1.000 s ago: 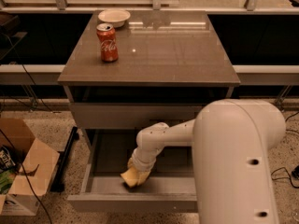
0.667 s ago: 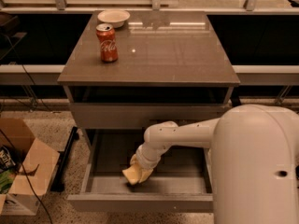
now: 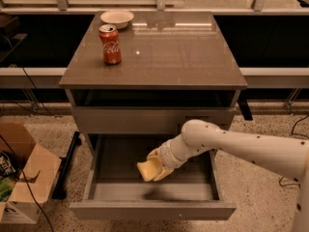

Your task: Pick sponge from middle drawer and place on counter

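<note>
The middle drawer (image 3: 150, 210) stands pulled open below the counter (image 3: 169, 52), with its grey tray showing. My gripper (image 3: 157, 162) reaches into it from the right, over the middle of the tray. It is shut on the pale-yellow sponge (image 3: 147, 171), which hangs from the fingers above the drawer floor and casts a shadow on the floor toward the front. The sponge hides most of the fingertips. My white arm (image 3: 241, 146) crosses the drawer's right wall.
A red cola can (image 3: 110, 44) stands on the counter's back left, with a white bowl (image 3: 116, 18) behind it. The top drawer (image 3: 145, 120) is slightly open. A cardboard box (image 3: 24, 178) sits on the speckled floor at the left, beside a dark bar (image 3: 66, 166).
The sponge has come up off the drawer floor with my gripper and moved a little right and back. The arm has drawn back toward the right.
</note>
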You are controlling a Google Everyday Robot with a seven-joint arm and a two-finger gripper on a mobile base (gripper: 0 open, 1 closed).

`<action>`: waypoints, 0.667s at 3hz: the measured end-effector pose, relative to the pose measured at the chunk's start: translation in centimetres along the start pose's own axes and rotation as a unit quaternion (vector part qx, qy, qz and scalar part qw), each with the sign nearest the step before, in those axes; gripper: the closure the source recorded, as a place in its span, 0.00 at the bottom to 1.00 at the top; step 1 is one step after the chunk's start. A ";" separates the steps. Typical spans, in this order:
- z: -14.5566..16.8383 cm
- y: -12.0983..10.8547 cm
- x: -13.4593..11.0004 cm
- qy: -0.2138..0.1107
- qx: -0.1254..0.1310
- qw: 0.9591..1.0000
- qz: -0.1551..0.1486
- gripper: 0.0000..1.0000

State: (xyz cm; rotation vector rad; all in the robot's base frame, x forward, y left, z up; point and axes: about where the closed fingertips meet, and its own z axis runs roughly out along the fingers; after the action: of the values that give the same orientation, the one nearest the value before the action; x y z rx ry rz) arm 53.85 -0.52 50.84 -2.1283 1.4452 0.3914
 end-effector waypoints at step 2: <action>-16.8 0.2 -4.8 0.053 0.111 0.992 -0.034 1.00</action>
State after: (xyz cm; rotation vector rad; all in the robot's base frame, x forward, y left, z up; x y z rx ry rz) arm 50.90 -6.61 66.96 -2.0370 1.3990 0.0864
